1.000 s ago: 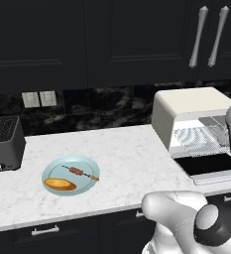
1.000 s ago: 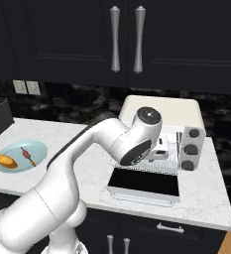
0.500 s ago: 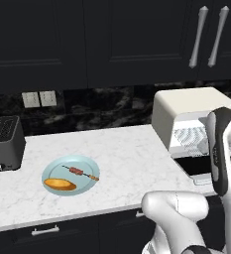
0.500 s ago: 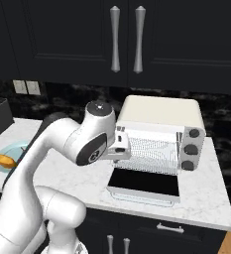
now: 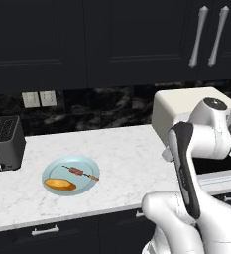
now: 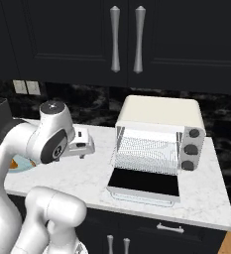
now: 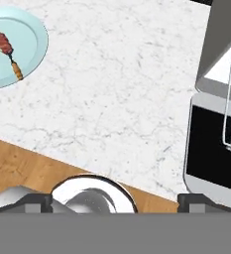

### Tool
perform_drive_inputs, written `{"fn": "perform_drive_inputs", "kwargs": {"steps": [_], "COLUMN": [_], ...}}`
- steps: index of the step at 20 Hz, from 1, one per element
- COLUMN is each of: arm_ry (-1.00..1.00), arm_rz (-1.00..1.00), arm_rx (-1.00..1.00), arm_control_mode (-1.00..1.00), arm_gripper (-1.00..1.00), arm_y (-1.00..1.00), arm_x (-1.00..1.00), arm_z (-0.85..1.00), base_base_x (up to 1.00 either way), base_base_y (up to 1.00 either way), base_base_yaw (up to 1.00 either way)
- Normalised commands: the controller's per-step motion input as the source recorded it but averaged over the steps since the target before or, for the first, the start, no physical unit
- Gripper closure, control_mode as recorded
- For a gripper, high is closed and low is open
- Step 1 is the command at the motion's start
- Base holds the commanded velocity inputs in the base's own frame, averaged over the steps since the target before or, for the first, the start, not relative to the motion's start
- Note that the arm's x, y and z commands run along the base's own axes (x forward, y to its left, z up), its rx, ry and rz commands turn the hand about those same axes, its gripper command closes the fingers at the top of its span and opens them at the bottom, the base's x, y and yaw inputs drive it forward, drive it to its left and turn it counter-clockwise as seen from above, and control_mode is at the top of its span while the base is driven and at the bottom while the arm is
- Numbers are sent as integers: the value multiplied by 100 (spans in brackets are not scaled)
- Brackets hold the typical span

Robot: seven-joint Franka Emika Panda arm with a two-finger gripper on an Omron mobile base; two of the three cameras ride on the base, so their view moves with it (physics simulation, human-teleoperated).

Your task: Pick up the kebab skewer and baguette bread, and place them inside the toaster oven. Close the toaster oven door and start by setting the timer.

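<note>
Pincer [image 6: 89, 145] released, empty, above marble bench [image 5: 127, 154]. Kebab skewer [image 5: 80, 171] beside baguette bread [image 5: 59, 184] on blue plate [image 5: 87, 164]. Toaster oven door [image 6: 144, 183] lowered flat.

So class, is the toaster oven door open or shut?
Open: the toaster oven door lies flat forward on the counter, exposing the wire rack.

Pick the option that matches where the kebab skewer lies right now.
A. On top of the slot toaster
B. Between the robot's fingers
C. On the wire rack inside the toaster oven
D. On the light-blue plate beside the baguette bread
D: the kebab skewer lies on the light-blue plate next to the baguette bread.
</note>
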Motion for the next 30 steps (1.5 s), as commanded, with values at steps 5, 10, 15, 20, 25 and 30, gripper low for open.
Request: {"fn": "perform_drive_inputs", "kwargs": {"steps": [5, 10, 15, 20, 25, 30], "arm_ry": [0, 0, 1, 13, 24, 22], "arm_rz": [11, 11, 14, 18, 13, 15], "arm_rx": [-10, -10, -4, -3, -1, -7], "arm_control_mode": [-100, -100, -100, -100, -100, -100], "arm_gripper": [-100, -100, -100, -100, -100, -100], "arm_y": [100, 100, 100, 100, 100, 70], "arm_x": [31, 34, 61, 74, 87, 49], "arm_z": [-21, -32, -43, -48, -30, -20], "base_base_x": [0, 0, 0, 0, 0, 0], "base_base_y": [0, 0, 0, 0, 0, 0], "base_base_yaw": [0, 0, 0, 0, 0, 0]}}
